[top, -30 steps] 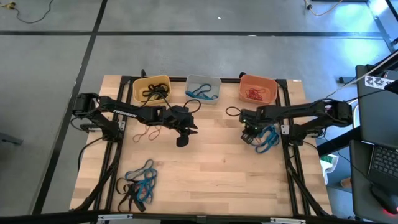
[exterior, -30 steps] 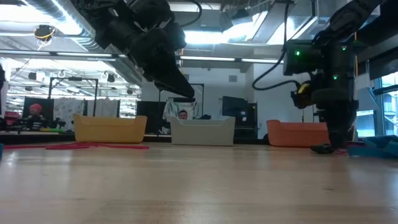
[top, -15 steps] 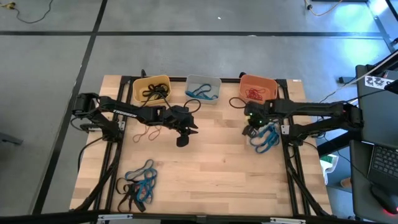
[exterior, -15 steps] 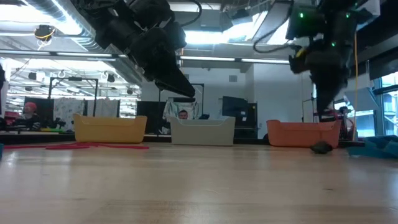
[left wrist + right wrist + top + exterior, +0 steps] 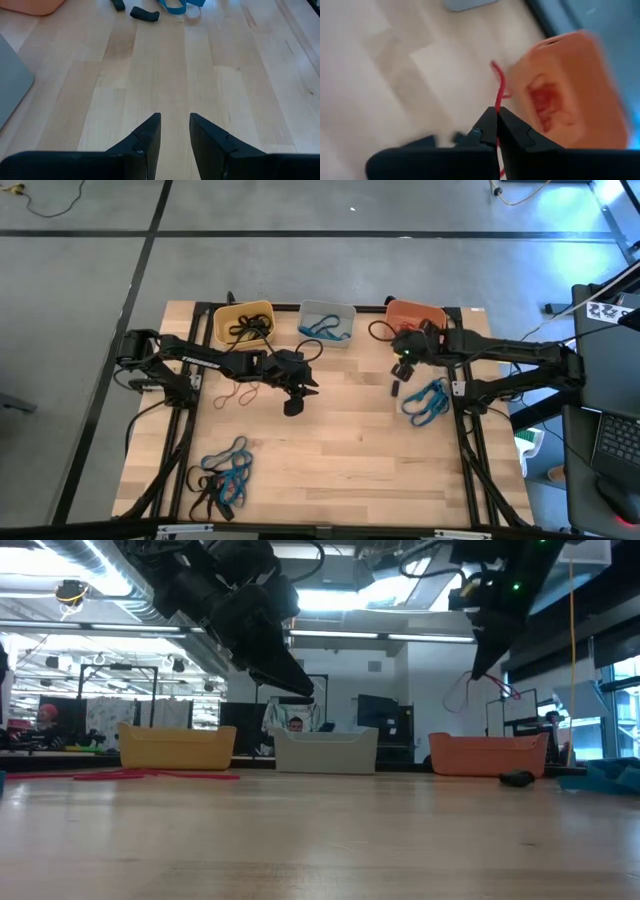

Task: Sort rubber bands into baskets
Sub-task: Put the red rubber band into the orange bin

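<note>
Right hand (image 5: 496,131) pinching a red rubber band (image 5: 498,95), hanging raised beside the orange basket (image 5: 416,320) at two o'clock on the desk (image 5: 340,450). Left hand (image 5: 175,131) idling mid-desk, slightly spread, gripping nothing.

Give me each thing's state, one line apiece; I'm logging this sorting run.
Right claw: shut on a red rubber band, raised beside the orange basket.
Left claw: fingers slightly apart, empty, above mid-table.
Orange basket: holds red bands.
Grey basket: holds blue bands.
Yellow basket: holds black bands.
Blue bands: loose on the table.
Mixed pile: unsorted, near the front edge.
</note>
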